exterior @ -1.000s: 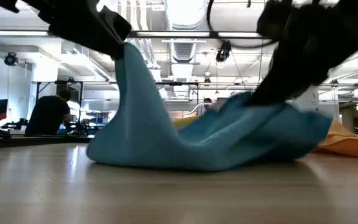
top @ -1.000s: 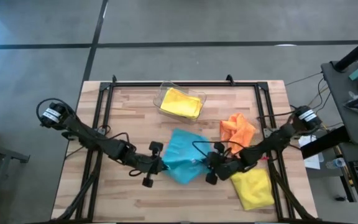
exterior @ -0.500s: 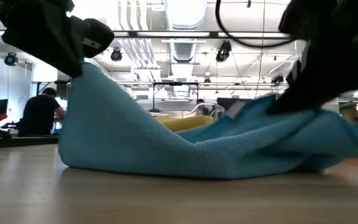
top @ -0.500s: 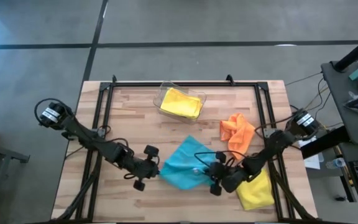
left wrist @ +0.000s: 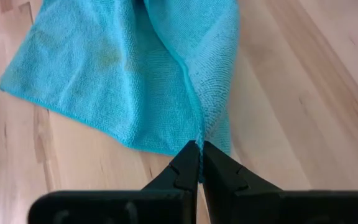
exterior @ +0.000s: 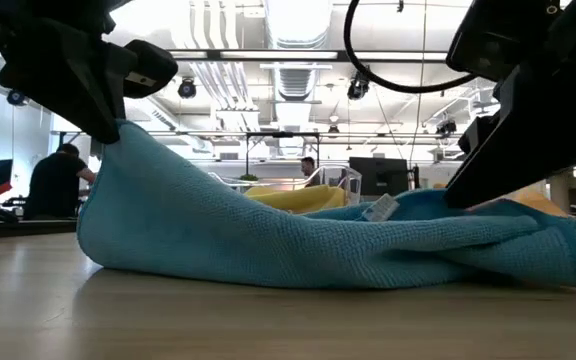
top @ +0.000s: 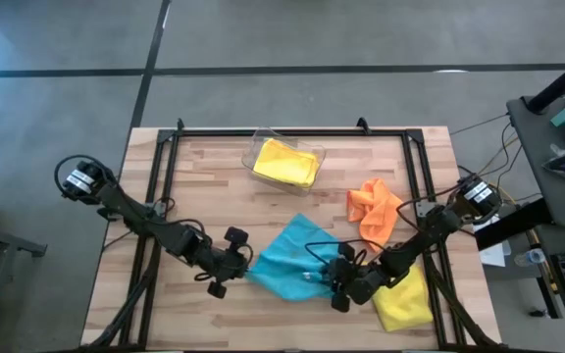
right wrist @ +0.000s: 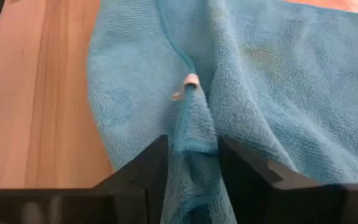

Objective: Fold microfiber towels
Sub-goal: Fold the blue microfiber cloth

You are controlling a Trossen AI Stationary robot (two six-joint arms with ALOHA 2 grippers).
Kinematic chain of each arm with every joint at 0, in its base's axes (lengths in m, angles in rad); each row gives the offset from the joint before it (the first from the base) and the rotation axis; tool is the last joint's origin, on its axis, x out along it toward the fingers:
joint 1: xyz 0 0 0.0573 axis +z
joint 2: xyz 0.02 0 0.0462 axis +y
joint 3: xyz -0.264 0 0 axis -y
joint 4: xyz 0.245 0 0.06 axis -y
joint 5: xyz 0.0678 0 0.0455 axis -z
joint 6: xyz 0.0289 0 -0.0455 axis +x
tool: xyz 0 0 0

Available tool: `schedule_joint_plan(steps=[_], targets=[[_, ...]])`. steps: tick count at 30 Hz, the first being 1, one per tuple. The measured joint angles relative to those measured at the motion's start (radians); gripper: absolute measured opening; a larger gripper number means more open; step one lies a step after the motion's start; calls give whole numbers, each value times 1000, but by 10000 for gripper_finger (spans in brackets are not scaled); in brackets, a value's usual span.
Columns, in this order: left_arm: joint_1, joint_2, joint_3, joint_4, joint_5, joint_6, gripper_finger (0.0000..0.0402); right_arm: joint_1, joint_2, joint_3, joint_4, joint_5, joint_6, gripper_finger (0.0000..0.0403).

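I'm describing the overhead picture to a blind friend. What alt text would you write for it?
Two dark robot arms reach over a light blue towel between them on a wooden table, the left gripper holding its left corner. An orange towel, a yellow towel and a clear bin holding another yellow cloth lie nearby.

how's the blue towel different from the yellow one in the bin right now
The blue towel lies spread and rumpled on the bare table, while the yellow towel sits folded inside the clear bin. The blue towel is pinched at one corner by the left gripper and has the right gripper at its other end; nothing touches the yellow towel. Both are plain-coloured cloths.
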Motion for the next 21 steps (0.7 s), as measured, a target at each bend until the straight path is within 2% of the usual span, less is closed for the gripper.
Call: schedule_joint_plan(steps=[4,8,15,21], targets=[[0,0,5,1,0,0,0,1,0,0,44,11,-85,150],[2,0,6,4,0,0,0,12,-1,0,106,4,-190,145],[4,0,6,14,0,0,0,11,18,0,108,11,-218,128],[4,0,6,14,0,-1,0,26,61,7,146,16,-396,130]])
